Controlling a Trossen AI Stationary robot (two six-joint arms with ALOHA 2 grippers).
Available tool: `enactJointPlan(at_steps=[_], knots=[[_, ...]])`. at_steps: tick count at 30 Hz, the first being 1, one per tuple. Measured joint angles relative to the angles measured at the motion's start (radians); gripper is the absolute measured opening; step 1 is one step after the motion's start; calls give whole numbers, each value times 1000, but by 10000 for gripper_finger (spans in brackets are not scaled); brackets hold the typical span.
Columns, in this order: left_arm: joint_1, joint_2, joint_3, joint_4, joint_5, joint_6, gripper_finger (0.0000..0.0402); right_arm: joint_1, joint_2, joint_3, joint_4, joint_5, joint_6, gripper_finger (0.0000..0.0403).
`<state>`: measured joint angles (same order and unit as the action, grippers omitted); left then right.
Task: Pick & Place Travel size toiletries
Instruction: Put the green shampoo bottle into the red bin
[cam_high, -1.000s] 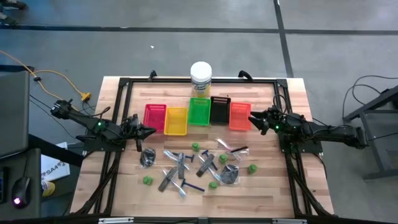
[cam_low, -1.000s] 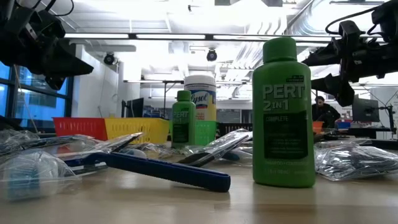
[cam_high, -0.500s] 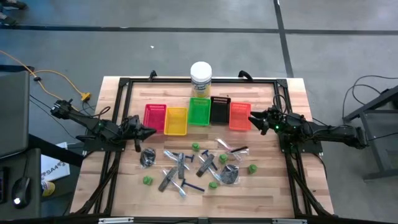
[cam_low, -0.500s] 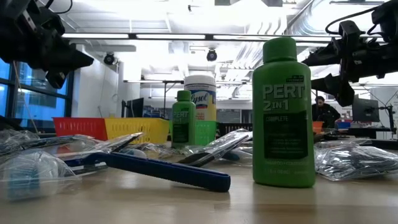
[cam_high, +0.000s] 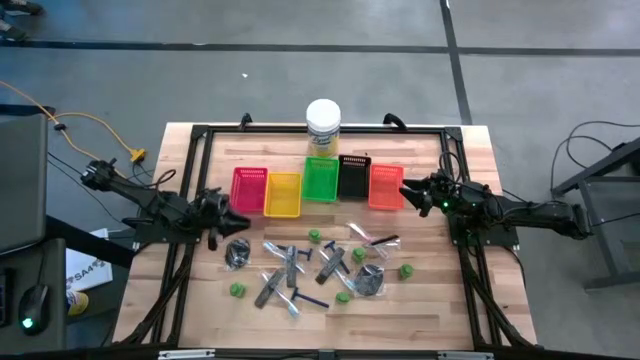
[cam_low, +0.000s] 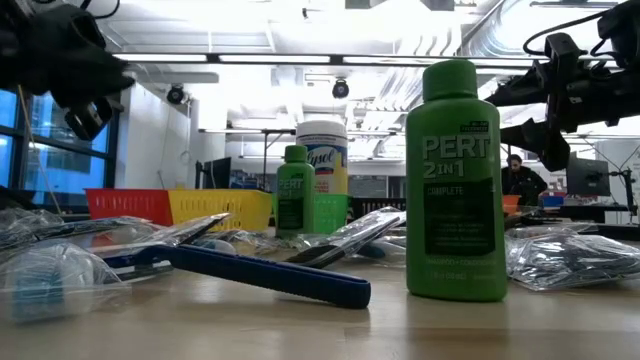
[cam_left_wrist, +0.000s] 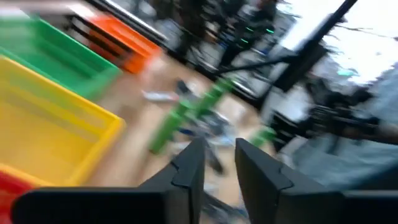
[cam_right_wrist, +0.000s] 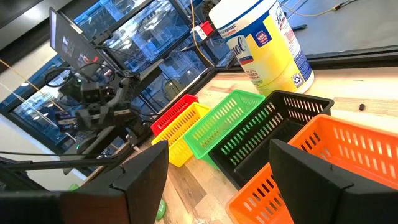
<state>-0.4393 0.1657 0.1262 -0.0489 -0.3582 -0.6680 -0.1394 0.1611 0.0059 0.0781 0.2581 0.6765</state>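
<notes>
A pale wooden tabletop (cam_high: 420, 300) framed by black rails stands on a grey concrete floor crossed by dark lines. Along its back half runs a row of small slotted plastic trays: red (cam_high: 249, 186), yellow (cam_high: 283, 194), green (cam_high: 321, 178), black (cam_high: 353, 176) and orange (cam_high: 385, 185). Behind them, at the far edge, stands a tall yellowish wipes jar with a white lid (cam_high: 323, 126).

The travel size toiletries lie scattered on the front half of the table, in front of the trays: small green bottles such as the one nearest the low camera (cam_low: 456, 180), which look like round green caps from above (cam_high: 237, 291), a dark-blue razor (cam_low: 262, 273), flat grey pieces (cam_high: 291, 265), clear-sleeved sticks (cam_high: 370, 236) and dark shiny bundles (cam_high: 238, 252), (cam_high: 369, 281). None of them sits in a tray.

The left gripper (cam_high: 238, 219) hangs above the table just in front of the red tray, close to the dark bundle on that side; in its wrist view its two dark fingers (cam_left_wrist: 188, 169) stand only a narrow gap apart with nothing between them. The right gripper (cam_high: 405, 193) hovers beside the orange tray, its fingers (cam_right_wrist: 142, 172) spread wide and empty.

Beyond the table the low view shows a bright room with ceiling strip lights, large windows and a person (cam_low: 520, 178) seated far off.
</notes>
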Motion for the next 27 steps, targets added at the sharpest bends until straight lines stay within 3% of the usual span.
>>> enactJointPlan(at_steps=[9, 16, 19, 22, 27], knots=[[0, 230, 195, -125, 296, -104, 102, 0, 0, 0, 0, 0, 0, 266], [0, 466, 475, -492, 530, -73, 104, 0, 0, 0, 0, 0, 0, 266], [0, 552, 576, -663, 562, -109, 120, 0, 0, 0, 0, 0, 0, 266], [0, 621, 650, -781, 548, -238, 154, 0, 0, 0, 0, 0, 0, 266], [1, 700, 693, -855, 603, -644, 208, 0, 0, 0, 0, 0, 0, 266]])
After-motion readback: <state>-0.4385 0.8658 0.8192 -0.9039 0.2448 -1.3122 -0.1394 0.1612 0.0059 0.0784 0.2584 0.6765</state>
